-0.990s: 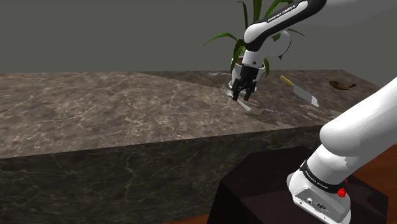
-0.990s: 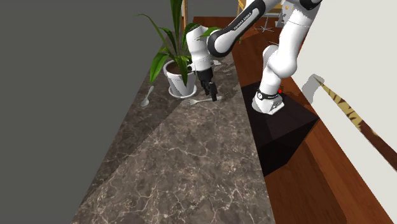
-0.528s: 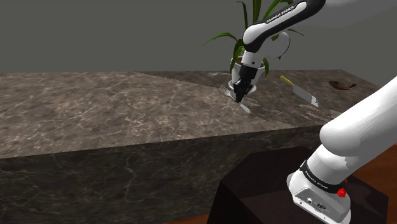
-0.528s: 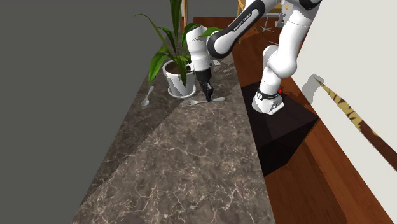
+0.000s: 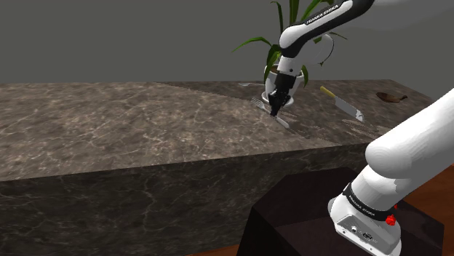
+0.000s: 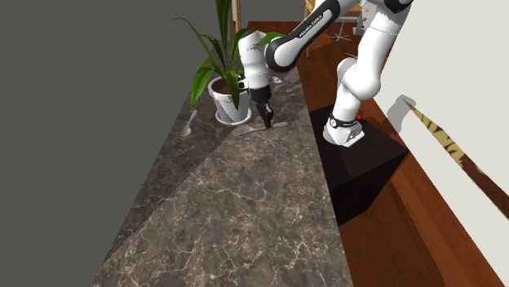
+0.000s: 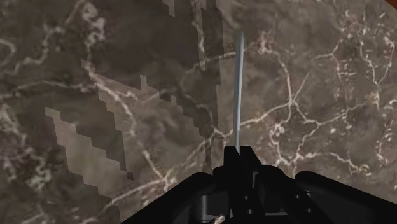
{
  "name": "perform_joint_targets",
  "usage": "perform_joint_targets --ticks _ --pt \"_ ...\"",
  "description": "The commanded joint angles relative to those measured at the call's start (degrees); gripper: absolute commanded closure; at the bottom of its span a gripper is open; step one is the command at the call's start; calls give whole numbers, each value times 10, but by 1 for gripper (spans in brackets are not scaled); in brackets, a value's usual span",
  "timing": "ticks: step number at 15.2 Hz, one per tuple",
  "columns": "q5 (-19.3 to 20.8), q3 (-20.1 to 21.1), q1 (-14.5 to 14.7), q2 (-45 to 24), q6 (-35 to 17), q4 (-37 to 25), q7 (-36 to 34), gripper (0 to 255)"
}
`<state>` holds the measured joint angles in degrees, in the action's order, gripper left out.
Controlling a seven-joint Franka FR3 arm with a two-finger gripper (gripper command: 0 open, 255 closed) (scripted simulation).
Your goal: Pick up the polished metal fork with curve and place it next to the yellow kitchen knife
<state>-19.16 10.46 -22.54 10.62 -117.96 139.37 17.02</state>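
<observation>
Well back on the counter [image 5: 109, 124], gripper [image 5: 274, 111] pinches the fork [image 5: 282, 122]; bare marble toward the edge

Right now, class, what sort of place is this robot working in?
Probably a home kitchen: a long marbled counter, cutlery such as the fork and yellow-handled knife, plus a potted plant and wooden floor.

The fork [image 5: 281, 120] is a slim, pale grey metal piece, clasped across its middle between the closed fingers of the pincer [image 5: 274, 110]. Its tines stick out from the pincer toward the shoulder view's left, and its handle toward the right. In the wrist view the handle runs straight away from the fingertips as a thin strip. The knife [image 5: 340, 102], with a yellow handle and pale blade, lies flat on the table [image 5: 109, 124], well apart from the pincer on the handle's side.
</observation>
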Motion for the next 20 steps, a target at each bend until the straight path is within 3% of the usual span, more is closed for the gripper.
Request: perform_joint_targets --ticks 1,20 --pt "2 -3 -3 7 15 -9 -4 255" --pt "15 -13 -7 64 164 -103 -35 255"
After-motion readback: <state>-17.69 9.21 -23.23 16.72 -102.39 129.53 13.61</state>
